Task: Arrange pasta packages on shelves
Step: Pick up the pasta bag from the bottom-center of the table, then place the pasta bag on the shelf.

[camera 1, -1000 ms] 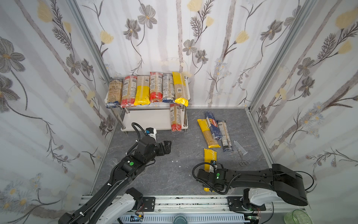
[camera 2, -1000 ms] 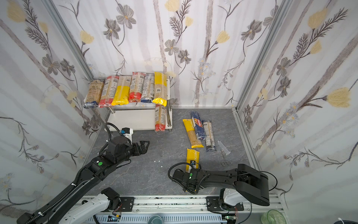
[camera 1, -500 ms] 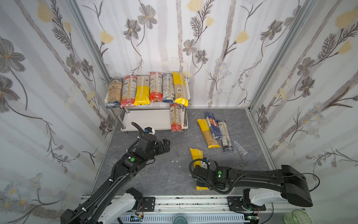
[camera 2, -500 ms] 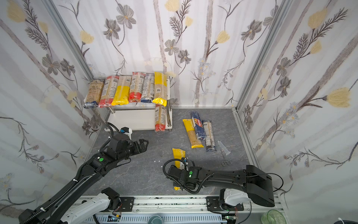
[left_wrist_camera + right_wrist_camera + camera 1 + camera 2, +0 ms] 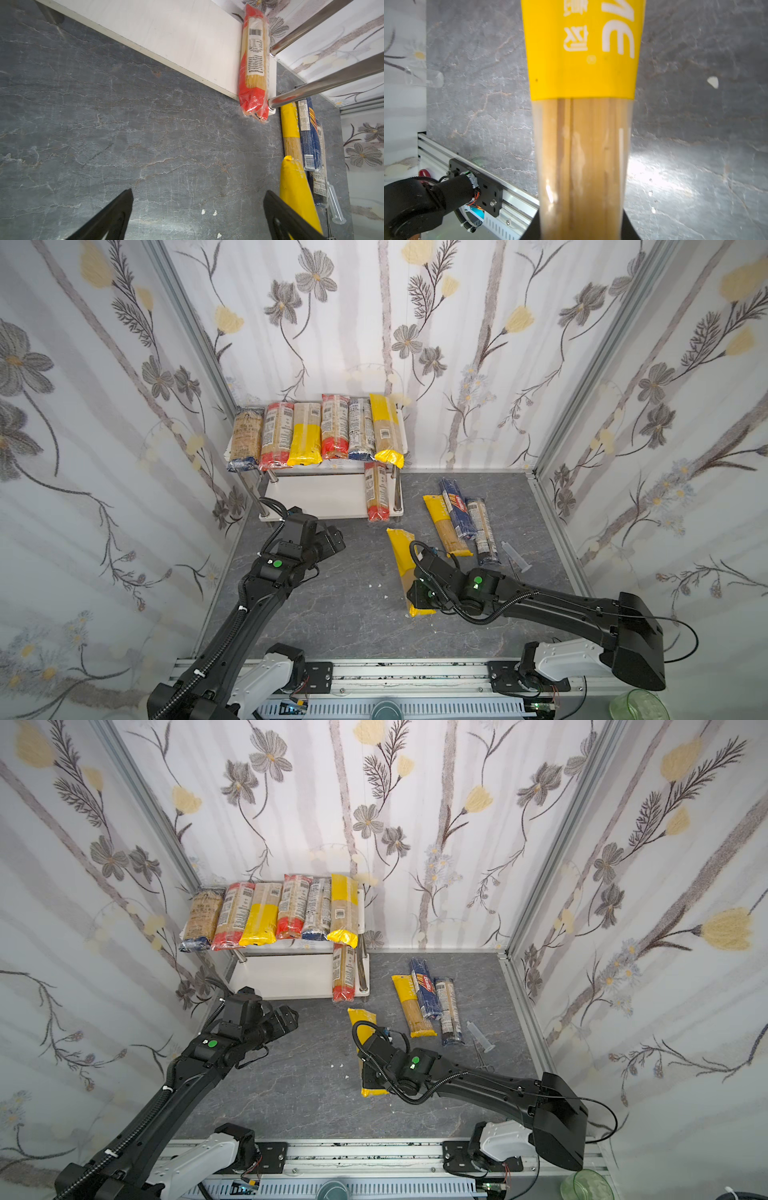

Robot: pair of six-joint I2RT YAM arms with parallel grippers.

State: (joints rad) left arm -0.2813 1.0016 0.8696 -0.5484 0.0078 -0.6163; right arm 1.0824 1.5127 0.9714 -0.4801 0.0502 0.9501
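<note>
Seven shelved packets (image 5: pixel 305 435), one (image 5: pixel 400 549) clenched by right end effector (image 5: pixel 417 595); left end effector (image 5: pixel 198 193) released.

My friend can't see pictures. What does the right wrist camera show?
A pasta packet with a yellow end fills the picture, pinched in the right claw. Behind it are the grey table and a metal rail.

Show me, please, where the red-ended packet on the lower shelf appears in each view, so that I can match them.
In a top view: red packet on the lower board's end, beside a post.
In a top view: red packet in the same spot.
Left wrist: red packet along the board's end, against the posts.
Right wrist: not in it.
Shared landmark: the yellow packet in the right pincer, seen in all four.
</note>
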